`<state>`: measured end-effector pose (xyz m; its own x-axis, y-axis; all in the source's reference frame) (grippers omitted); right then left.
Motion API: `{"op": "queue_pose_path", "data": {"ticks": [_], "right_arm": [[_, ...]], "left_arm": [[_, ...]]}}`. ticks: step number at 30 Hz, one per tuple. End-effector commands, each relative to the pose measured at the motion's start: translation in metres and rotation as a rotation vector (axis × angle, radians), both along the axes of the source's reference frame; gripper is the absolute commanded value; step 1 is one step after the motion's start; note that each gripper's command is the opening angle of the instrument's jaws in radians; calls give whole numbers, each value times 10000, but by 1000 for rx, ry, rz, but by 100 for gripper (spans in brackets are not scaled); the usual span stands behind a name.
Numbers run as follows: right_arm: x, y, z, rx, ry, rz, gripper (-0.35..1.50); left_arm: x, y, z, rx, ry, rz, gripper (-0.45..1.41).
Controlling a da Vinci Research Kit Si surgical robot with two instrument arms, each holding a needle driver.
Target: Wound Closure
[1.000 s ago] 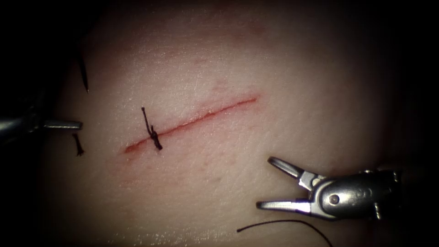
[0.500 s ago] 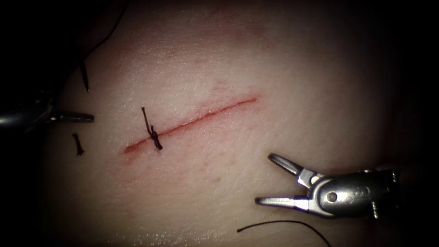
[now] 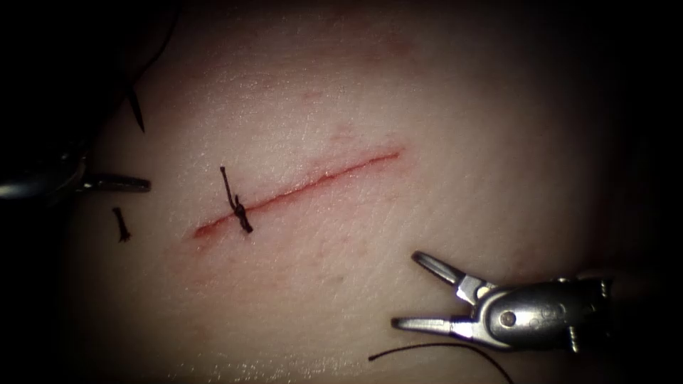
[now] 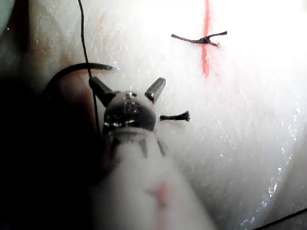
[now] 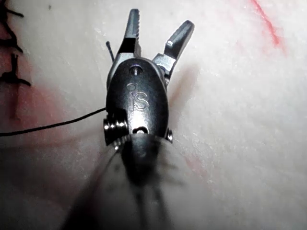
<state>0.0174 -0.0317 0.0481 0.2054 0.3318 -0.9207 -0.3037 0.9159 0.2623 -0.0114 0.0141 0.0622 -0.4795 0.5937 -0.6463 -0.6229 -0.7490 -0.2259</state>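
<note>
The tissue (image 3: 427,107) is being viewed with its cut (image 3: 306,188) running from lower left to upper right, lined with red fluid. One tied stitch (image 3: 237,206) is being carried across the cut near its left end, with two short tails standing out from the knot. A loose cut end of thread (image 3: 121,224) is lying on the tissue to the left of the cut, well apart from the stitch.

The right tool (image 3: 416,291) is being held on the near right side of the cut, its jaws spread wide apart and nothing being gripped between them; in the right wrist view (image 5: 156,33) the two jaws are seen parted over bare tissue. A strand of thread (image 3: 441,348) is lying just near of this tool.

The left tool (image 3: 139,185) is being held at the far left, well apart from the cut. In the left wrist view (image 4: 128,88) its jaws are seen apart and holding nothing. The curved needle (image 4: 79,72) is lying free just beside that tool, to the left of the cut, with its point (image 3: 136,114) showing dark on the tissue. Whether any part of the needle is in the tissue cannot be told. Thread is being seen trailing away from the needle.
</note>
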Motion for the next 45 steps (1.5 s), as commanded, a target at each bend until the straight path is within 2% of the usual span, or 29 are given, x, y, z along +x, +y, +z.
{"op": "queue_pose_path", "data": {"ticks": [1, 9, 14, 16, 18, 23, 25, 28, 31, 38, 45], "right_arm": [[5, -12, 6, 3, 1, -3, 98], [5, -19, 9, 6, 1, -3, 98], [5, -21, 9, 4, 3, -5, 98], [5, -20, 10, 4, 5, -6, 98], [6, -21, 10, 3, 7, -7, 98], [6, -23, 11, 1, 8, -8, 98], [5, -24, 11, 0, 8, -9, 98], [5, -26, 11, -2, 8, -9, 98], [5, -28, 12, -5, 8, -9, 98], [6, -29, 15, -2, 11, -9, 98], [11, -32, 18, 5, 19, -11, 98]], "left_arm": [[-8, -5, 2, -4, -1, 6, 98], [-16, -17, -33, -72, 10, 14, 98], [-18, -24, -55, -175, 29, 27, 99], [-29, -24, -63, -241, 42, 91, 93], [-42, -22, -62, -312, 32, 220, 81], [-56, -9, -49, -257, 57, 419, 79], [-55, -2, -42, -238, 59, 479, 79], [-47, 6, -31, -196, 113, 596, 78], [-36, 13, -27, -165, 139, 661, 74], [-5, 41, -23, -169, 308, 807, 71], [0, 71, -10, -219, 356, 892, 69]]}}
